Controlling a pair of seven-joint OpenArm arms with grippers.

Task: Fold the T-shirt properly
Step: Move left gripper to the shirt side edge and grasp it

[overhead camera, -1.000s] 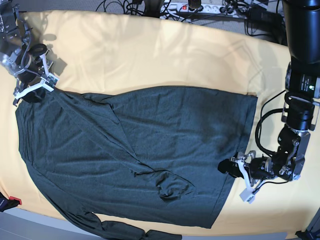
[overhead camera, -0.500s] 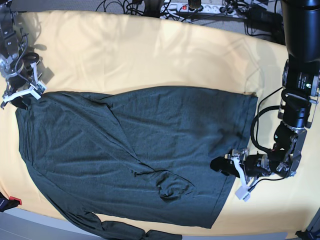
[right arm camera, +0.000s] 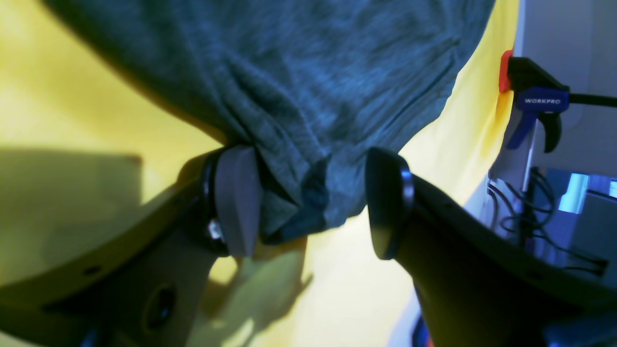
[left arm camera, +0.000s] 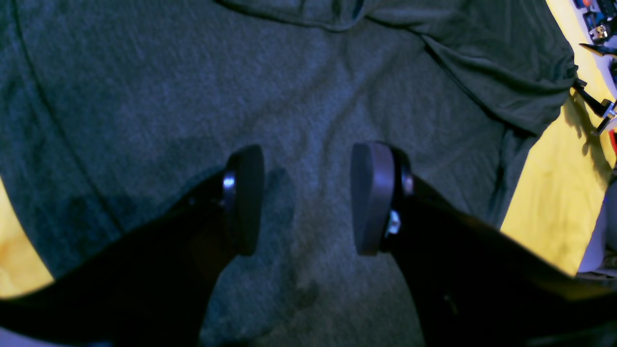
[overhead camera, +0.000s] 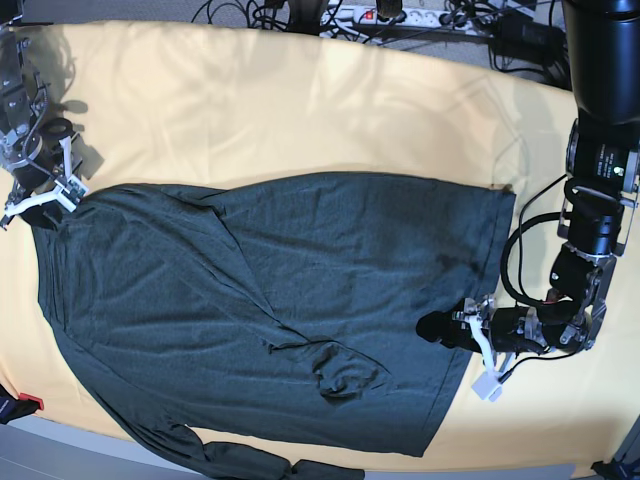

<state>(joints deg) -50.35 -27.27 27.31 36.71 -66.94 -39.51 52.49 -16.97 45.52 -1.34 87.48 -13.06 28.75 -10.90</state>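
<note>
The dark charcoal-green T-shirt lies spread flat on the pale yellow cloth, with one sleeve folded across its body and a small crumple near the front. My left gripper is at the shirt's right side. In the left wrist view it is part open well above the knit, with nothing between its pads. My right gripper is at the shirt's far left corner. In the right wrist view it is open around the bunched corner, which touches only one pad.
A power strip and cables lie beyond the far edge. A red clamp holds the cloth at the front left; it also shows in the right wrist view. The other sleeve trails along the front edge.
My right gripper has moved left and slightly toward the front, to the shirt's corner. My left gripper has slid left, farther over the shirt's right side.
</note>
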